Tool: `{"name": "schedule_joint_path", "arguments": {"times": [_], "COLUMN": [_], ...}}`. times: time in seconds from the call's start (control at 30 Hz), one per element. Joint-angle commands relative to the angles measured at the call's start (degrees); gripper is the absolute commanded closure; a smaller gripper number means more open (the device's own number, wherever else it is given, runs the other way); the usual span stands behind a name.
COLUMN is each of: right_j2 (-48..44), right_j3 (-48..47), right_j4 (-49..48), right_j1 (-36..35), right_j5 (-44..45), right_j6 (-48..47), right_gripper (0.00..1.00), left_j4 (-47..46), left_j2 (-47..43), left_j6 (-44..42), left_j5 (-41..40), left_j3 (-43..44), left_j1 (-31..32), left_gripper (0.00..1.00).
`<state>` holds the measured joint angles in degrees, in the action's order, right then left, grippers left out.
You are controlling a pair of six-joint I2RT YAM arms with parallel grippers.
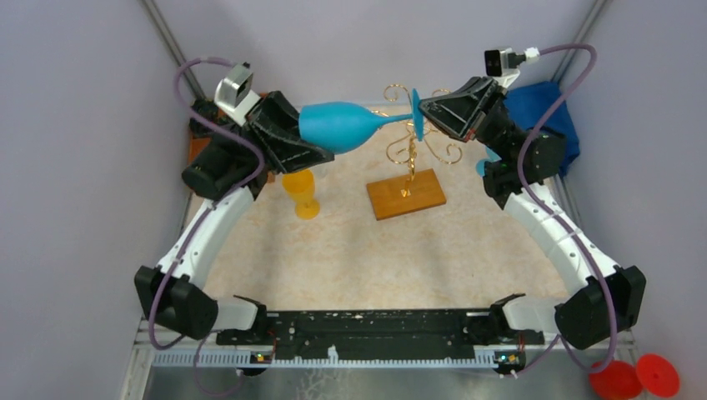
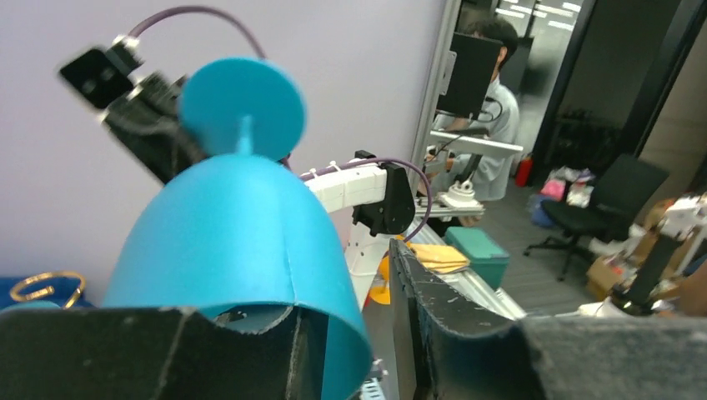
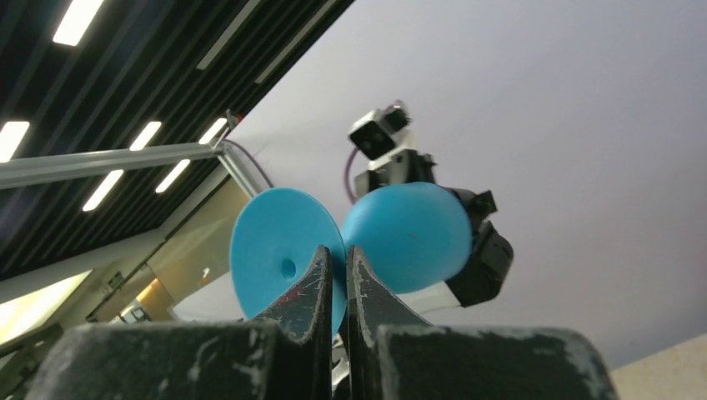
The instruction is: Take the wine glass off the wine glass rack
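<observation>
The wine glass [image 1: 342, 125] looks like light moulded plastic: probably stiff and in little danger of shattering, but smooth enough to slip. The thin stem is likely its weak spot. The round bowl gives the broadest hold, while the flat foot can only be pinched at its edge, a hold that I judge would let the glass swing. It is opaque sky blue throughout, with a deep rounded bowl [image 2: 242, 242], a slim stem and a flat disc foot [image 3: 279, 254].

It lies on its side in the air, clear of the wine glass rack [image 1: 410, 150] and just above and beside its gold curls, with the bowl toward the left and the foot toward the right. So it already appears to be off the rack.

The left gripper [image 1: 300, 137] has its fingers [image 2: 467, 333] a little apart astride the bowl's wall at the rim, one inside the mouth and one outside. The left wrist view shows a thin dark gap beside one finger, so I cannot tell whether they press on it. The right gripper [image 1: 423, 112] has its fingers [image 3: 310, 283] drawn almost together, nipping the rim of the foot.

Below, the rack's wooden base [image 1: 406, 193] rests on the table [image 1: 333, 258], with a yellow goblet [image 1: 302, 193] near it to the left. A blue cloth [image 1: 542, 112] lies at the far right corner.
</observation>
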<state>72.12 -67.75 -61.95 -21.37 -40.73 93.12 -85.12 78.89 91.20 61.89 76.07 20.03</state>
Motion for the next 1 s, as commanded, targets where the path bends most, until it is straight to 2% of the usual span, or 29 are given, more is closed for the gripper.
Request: {"name": "schedule_joint_path", "arguments": {"times": [0.0,0.13,0.37,0.5,0.57,0.67,0.77,0.8,0.9,0.97], "right_j2": [1.11,1.55,-0.79,-2.12,-3.09,-7.06,-11.39,-12.64,-15.51,-16.32], "right_j3": [-1.01,-0.26,-0.80,-0.72,-0.80,-3.76,-9.32,-11.11,-15.43,-17.66], "right_j4": [6.88,5.08,6.89,10.58,13.07,28.24,45.45,49.92,59.92,66.14], "right_j1": [-2.38,-2.84,-2.96,-2.92,-2.97,-2.88,-2.93,-2.90,-2.95,-2.95], "right_j5": [-2.65,-2.30,-2.26,-1.61,-0.73,2.62,8.96,10.95,16.27,19.11], "right_j6": [-6.17,-4.98,-6.19,-8.15,-10.28,-22.76,-36.57,-40.37,-48.89,-52.30], "right_gripper": [1.00,1.00,1.00,1.00,1.00,1.00,0.98,0.91,0.69,0.62], "left_j4": [-1.44,3.73,33.21,42.05,48.90,66.71,94.19,101.31,117.40,123.74], "left_j2": [-5.98,-7.75,-12.80,-13.62,-13.84,-13.94,-13.05,-12.46,-9.69,-8.80], "left_j6": [-10.16,-12.92,-33.65,-39.30,-42.80,-52.87,-63.43,-65.73,-70.07,-71.62], "left_j5": [0.72,1.72,-0.85,-3.01,-5.33,-10.14,-21.55,-25.49,-29.84,-29.83], "left_j3": [-2.56,-3.39,-4.37,-3.68,-1.78,5.00,14.40,17.16,25.13,26.61], "left_j1": [0.59,0.63,0.68,0.56,0.63,0.70,0.67,0.66,0.64,0.71], "left_gripper": [0.64,0.72,0.86,1.00,1.00,1.00,1.00,1.00,1.00,1.00]}}
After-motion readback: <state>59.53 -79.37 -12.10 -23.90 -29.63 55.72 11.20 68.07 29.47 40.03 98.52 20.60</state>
